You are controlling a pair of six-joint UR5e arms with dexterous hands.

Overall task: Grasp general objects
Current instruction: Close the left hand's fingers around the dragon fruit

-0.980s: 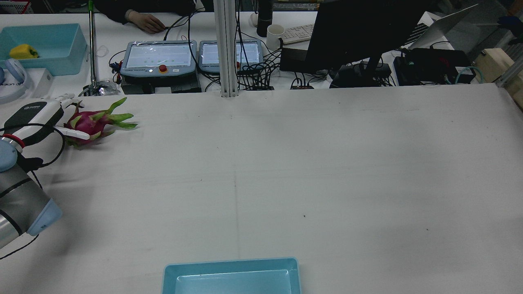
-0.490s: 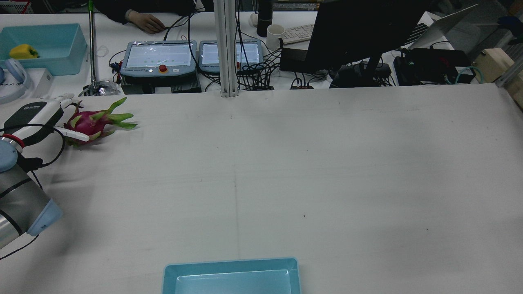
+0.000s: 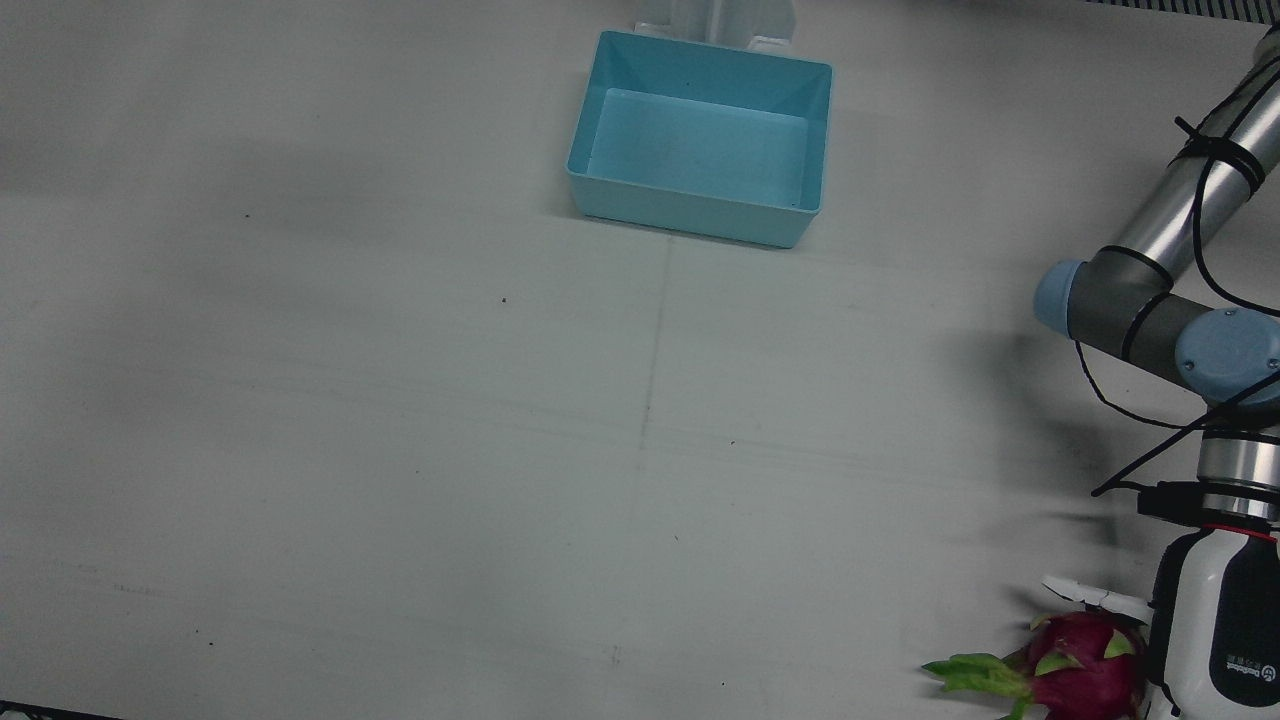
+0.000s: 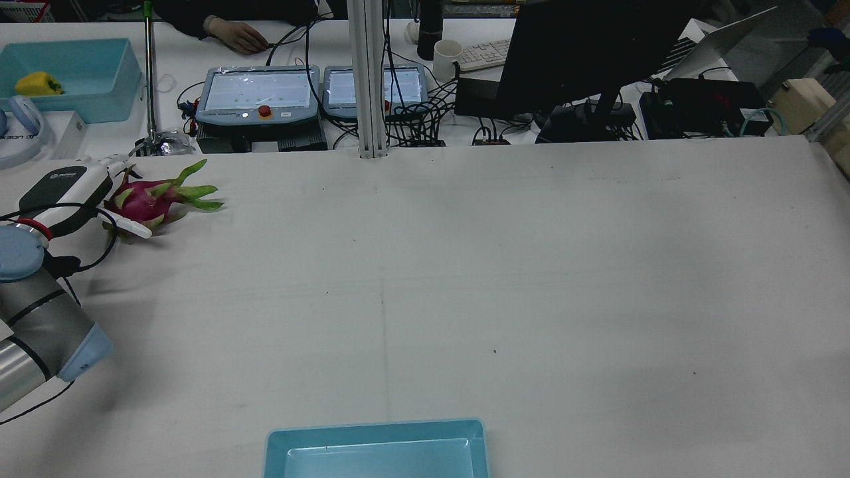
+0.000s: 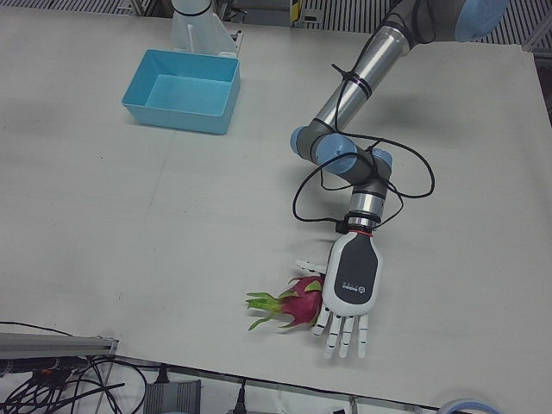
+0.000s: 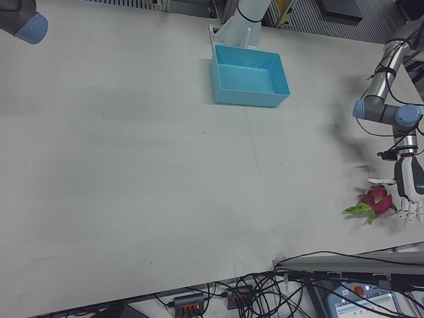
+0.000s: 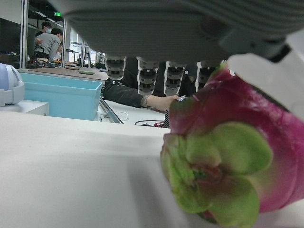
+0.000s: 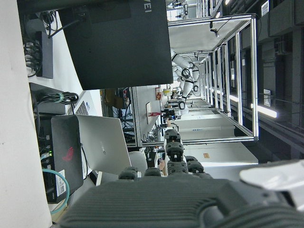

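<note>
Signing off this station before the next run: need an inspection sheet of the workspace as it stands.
Surface: white table, a few small dark specks, faint centre seam.
Job's things: magenta dragon fruit with green leafy tips lying near the operators' edge; empty light-blue plastic bin near the pedestals.
Clutter: nothing seen on the work surface.
Hands: left hand against the fruit, fingers extended flat, thumb on the far side, not closed; right hand visible only in its own view, fingers extended, holding nothing.
Cables: black cable looped along the left forearm.
Surroundings: two teach pendants, black monitor, second blue bin with a yellow item, a person's hand.
</note>
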